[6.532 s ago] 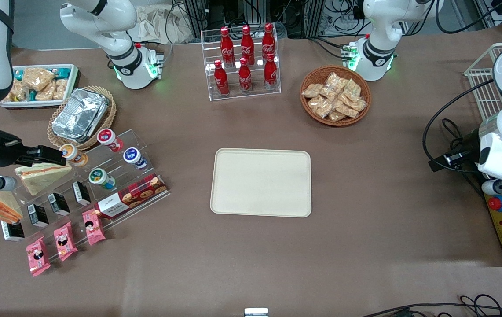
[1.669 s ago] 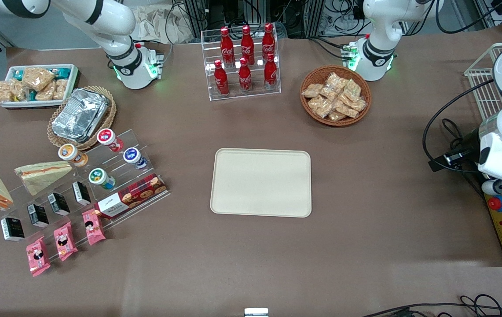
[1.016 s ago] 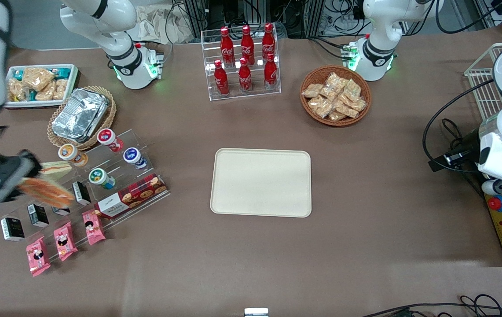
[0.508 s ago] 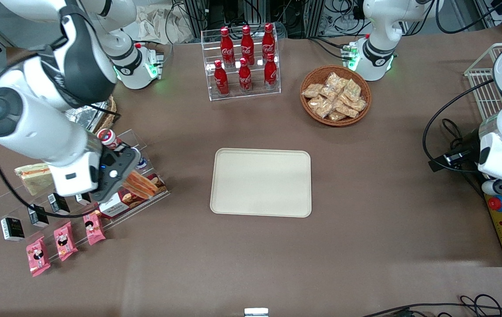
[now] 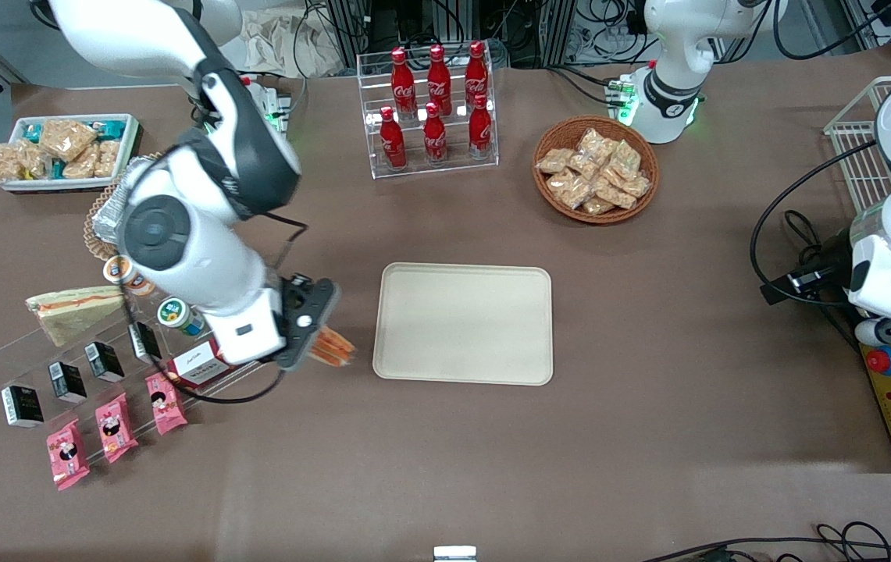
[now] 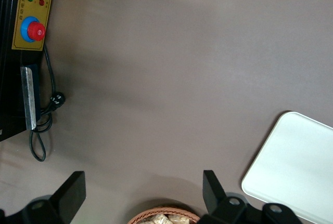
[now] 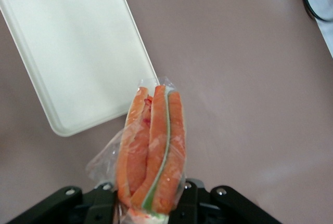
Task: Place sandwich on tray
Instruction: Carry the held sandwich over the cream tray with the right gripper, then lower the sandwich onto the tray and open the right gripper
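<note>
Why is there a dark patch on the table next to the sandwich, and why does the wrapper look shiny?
Right wrist view: the sandwich, pinched in the gripper, casts a soft shadow on the table, and its plastic wrap catches the light. Front view: the arm shades the cloth beside the tray.

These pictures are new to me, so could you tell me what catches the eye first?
The big white arm's pincer is shut on the orange-layered sandwich, held above the brown table just short of the bare cream tray. Farther from the camera, red cola bottles stand in a clear rack.
</note>
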Robot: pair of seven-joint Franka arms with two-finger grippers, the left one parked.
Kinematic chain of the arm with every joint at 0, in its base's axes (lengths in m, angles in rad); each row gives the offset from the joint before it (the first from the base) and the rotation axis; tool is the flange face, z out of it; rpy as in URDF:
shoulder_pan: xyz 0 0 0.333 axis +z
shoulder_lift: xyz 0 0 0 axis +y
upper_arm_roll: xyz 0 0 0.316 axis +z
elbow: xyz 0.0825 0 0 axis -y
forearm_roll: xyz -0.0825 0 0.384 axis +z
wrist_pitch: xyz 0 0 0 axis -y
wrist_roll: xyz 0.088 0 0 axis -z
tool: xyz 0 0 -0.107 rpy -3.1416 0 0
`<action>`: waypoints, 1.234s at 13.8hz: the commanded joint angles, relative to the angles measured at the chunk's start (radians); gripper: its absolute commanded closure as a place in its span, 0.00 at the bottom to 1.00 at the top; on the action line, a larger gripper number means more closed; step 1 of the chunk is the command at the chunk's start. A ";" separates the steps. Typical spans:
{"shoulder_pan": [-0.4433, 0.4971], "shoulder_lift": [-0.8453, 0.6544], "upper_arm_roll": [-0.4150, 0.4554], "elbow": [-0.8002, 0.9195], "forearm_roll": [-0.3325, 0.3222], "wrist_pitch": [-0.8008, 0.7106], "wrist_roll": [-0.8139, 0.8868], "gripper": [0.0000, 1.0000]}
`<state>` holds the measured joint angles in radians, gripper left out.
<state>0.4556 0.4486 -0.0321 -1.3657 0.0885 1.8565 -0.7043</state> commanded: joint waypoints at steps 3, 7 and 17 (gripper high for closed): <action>0.055 0.090 -0.002 0.013 0.013 0.134 0.031 0.68; 0.110 0.154 -0.003 0.011 0.010 0.210 0.048 0.68; 0.172 0.304 -0.005 0.002 0.004 0.406 0.045 0.67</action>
<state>0.6234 0.7189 -0.0308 -1.3684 0.0885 2.2016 -0.6688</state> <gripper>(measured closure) 0.665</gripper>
